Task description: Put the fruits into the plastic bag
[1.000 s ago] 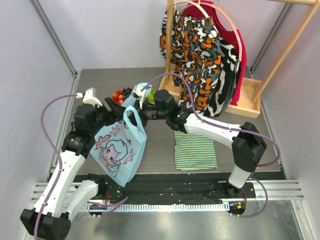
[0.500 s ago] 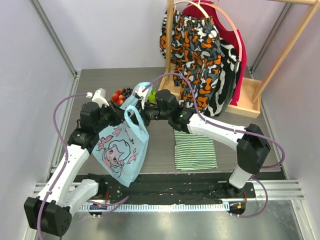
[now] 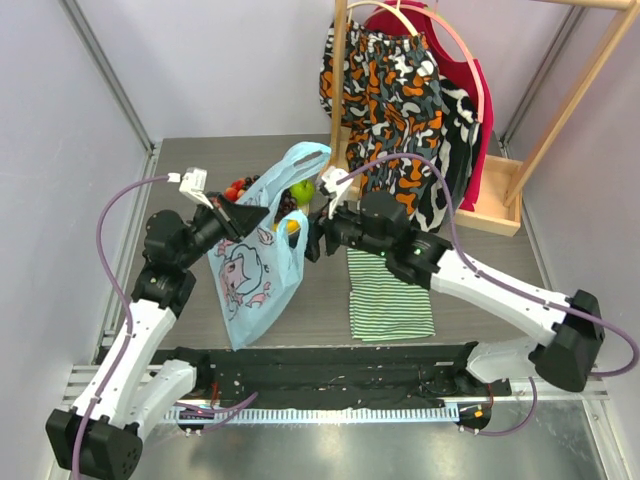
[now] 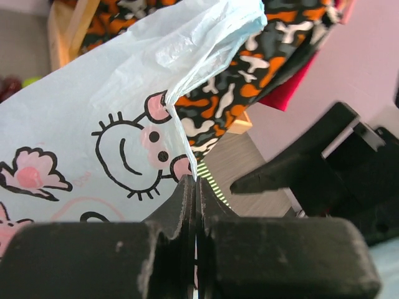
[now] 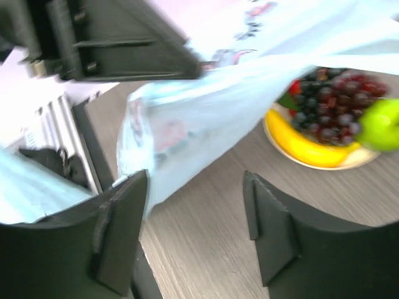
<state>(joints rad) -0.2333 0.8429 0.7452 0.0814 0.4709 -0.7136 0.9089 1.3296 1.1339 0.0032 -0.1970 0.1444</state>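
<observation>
The left hand (image 4: 194, 187) is pinching the rim of the plastic bag (image 3: 255, 275) with closed jaws — the bag is hanging beside the plate (image 5: 340, 166). The right hand (image 5: 194, 185) is gaping empty near that plate, where the fruits (image 5: 330, 99) are lying.

- The right gripper (image 5: 194, 185) has its two dark fingers spread apart at the bottom, with only bare grey table (image 5: 206, 249) between them.
- The plastic bag (image 5: 206, 106) stretches across the middle, pale blue and blurred.
- The left gripper (image 5: 187, 62) is a black wedge at top left, its tip at the bag's upper edge.
- A pale plate (image 5: 349, 161) on the right carries a banana (image 5: 305, 146), dark grapes (image 5: 330, 99) and a green apple (image 5: 381, 124).
</observation>
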